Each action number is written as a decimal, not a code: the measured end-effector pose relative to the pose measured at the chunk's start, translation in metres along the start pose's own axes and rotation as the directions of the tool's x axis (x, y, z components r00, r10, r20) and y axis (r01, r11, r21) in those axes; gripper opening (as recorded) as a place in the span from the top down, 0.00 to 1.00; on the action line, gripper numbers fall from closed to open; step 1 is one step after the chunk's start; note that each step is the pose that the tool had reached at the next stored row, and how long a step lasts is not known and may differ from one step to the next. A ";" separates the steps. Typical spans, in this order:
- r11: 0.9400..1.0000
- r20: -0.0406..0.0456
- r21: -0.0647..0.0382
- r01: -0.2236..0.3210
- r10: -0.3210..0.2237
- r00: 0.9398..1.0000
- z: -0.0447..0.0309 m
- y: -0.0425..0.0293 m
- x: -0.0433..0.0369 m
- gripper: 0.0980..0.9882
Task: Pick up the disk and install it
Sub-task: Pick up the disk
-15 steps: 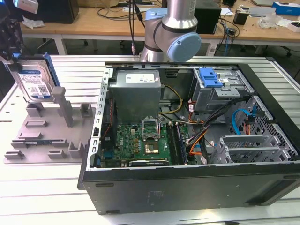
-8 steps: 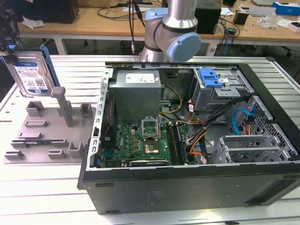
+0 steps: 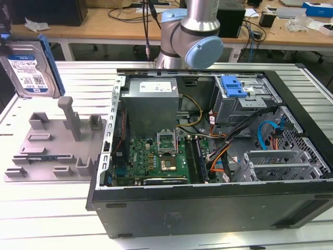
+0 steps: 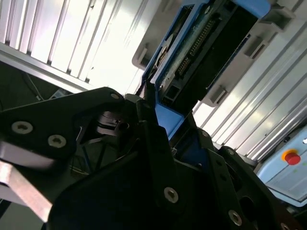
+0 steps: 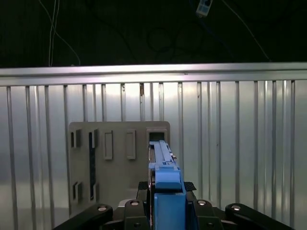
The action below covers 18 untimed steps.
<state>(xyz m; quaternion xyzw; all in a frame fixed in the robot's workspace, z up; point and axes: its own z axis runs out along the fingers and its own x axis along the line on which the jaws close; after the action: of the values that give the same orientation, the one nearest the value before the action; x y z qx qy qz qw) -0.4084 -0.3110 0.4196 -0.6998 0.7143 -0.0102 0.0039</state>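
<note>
The disk (image 3: 28,67), a silver-grey drive with a white-and-blue label in a blue carrier frame, hangs upright in the air at the exterior view's far left, above the grey fixture plate (image 3: 52,148). My gripper (image 5: 167,195) is shut on the blue carrier's edge. In the first wrist view the disk (image 5: 163,158) is seen edge-on, sticking out from between the black fingers (image 5: 144,191) over the fixture plate (image 5: 117,143). The second wrist view shows the disk's (image 4: 211,43) dark underside and connector end, clamped by my gripper (image 4: 156,120).
The open computer case (image 3: 104,203) lies on the slatted metal table (image 3: 31,219), to the exterior view's right of the fixture. Inside are a grey drive cage with a blue latch (image 3: 232,86), a motherboard (image 3: 156,161) and cable bundles (image 3: 229,140). The arm's base (image 3: 190,31) stands behind the case.
</note>
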 end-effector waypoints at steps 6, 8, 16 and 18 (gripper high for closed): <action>1.000 0.000 0.000 0.000 0.000 1.000 -0.0185 -0.0003 0.0002 0.70; 1.000 0.000 0.000 0.000 0.000 1.000 -0.0227 -0.0004 0.0002 0.70; 1.000 0.000 0.000 0.000 0.000 1.000 -0.0397 -0.0008 0.0004 0.70; 1.000 0.000 0.000 0.000 0.000 1.000 -0.0444 -0.0009 0.0004 0.70</action>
<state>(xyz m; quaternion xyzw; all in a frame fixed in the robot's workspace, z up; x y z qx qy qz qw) -0.4084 -0.3110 0.4640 -0.6998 0.7143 -0.0102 0.0039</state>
